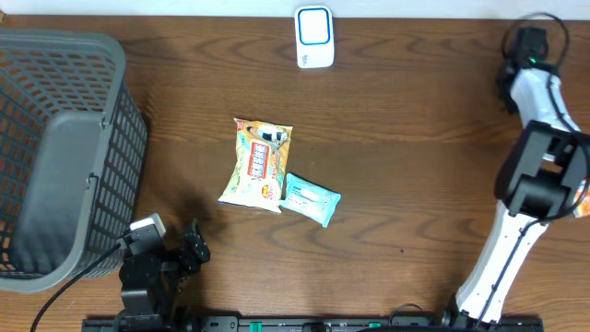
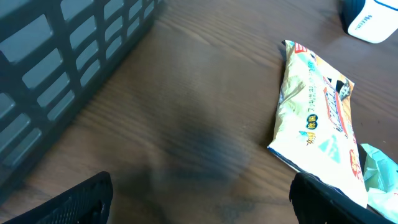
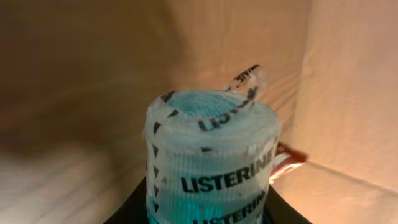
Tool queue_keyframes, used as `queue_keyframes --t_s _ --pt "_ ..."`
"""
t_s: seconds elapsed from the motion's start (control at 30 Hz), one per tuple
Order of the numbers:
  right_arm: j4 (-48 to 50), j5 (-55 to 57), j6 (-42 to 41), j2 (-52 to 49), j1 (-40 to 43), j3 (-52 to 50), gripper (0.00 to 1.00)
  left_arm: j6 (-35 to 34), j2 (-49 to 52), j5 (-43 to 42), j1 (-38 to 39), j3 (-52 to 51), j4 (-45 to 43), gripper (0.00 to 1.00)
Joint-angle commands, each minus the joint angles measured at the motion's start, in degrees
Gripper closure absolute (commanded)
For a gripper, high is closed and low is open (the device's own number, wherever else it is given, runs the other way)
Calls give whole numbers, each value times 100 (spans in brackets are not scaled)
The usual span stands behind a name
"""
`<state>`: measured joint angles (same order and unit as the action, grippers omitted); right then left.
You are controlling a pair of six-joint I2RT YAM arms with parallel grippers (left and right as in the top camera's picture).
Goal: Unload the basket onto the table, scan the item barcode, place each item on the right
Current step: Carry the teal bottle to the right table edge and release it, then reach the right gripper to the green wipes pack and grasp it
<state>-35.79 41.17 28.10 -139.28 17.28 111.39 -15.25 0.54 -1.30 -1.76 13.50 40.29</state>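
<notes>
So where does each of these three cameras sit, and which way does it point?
Overhead: above the dark wooden table, looking down; both arms show, the left gripper bottom left, the right arm at right.
Left wrist: on the left arm, facing across the table at the yellow snack packet and grey plastic mesh basket; its black fingers stand open.
Right wrist: facing a teal Listerine bottle held between its dark fingers, tan walls behind.
Shared: overhead and left wrist both show packet and basket.
</notes>
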Motion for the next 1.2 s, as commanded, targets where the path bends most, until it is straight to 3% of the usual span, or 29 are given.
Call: queue_keyframes --t_s 0.0,0.07,0.17,0.23,0.3,0.4,0.6,0.73,0.83,0.93,1.03,1.1,1.17 --pt "214 114 -105 42 271 -308 96 -28 -31 48 2 -22 0 9" --pt "369 111 -107 42 404 -463 88 -31 -31 48 2 -22 0 9" --pt "474 42 -219 42 581 -507 57 -28 -31 48 2 -22 2 9" --pt "520 48 -356 44 632 -503 48 -28 -31 50 2 -22 2 9" --pt "516 125 -365 44 627 -501 25 -28 -31 48 2 -22 0 9" --pt "518 348 -391 94 579 -501 1 -31 -31 50 2 -22 0 9" --pt "658 315 -780 654 391 -501 1 -28 -31 48 2 -22 2 9" --pt "501 -540 -1563 1377 52 -501 1 -31 -31 50 2 -22 0 9" --pt "-20 -2050 -2214 1963 -345 -501 1 -31 -31 48 2 -22 0 9" --pt "-678 -4223 -2597 2393 -774 -501 19 -28 -31 48 2 -22 0 9" --pt "-1244 -6701 -2723 2575 -1283 -501 23 -28 -31 48 2 -22 0 9" --pt "-1580 -7792 -2717 2566 -1676 -514 16 -28 -31 50 2 -22 0 9" --pt "-1954 -7912 -2717 2524 -2129 -579 6 -28 -31 50 2 -22 2 9"
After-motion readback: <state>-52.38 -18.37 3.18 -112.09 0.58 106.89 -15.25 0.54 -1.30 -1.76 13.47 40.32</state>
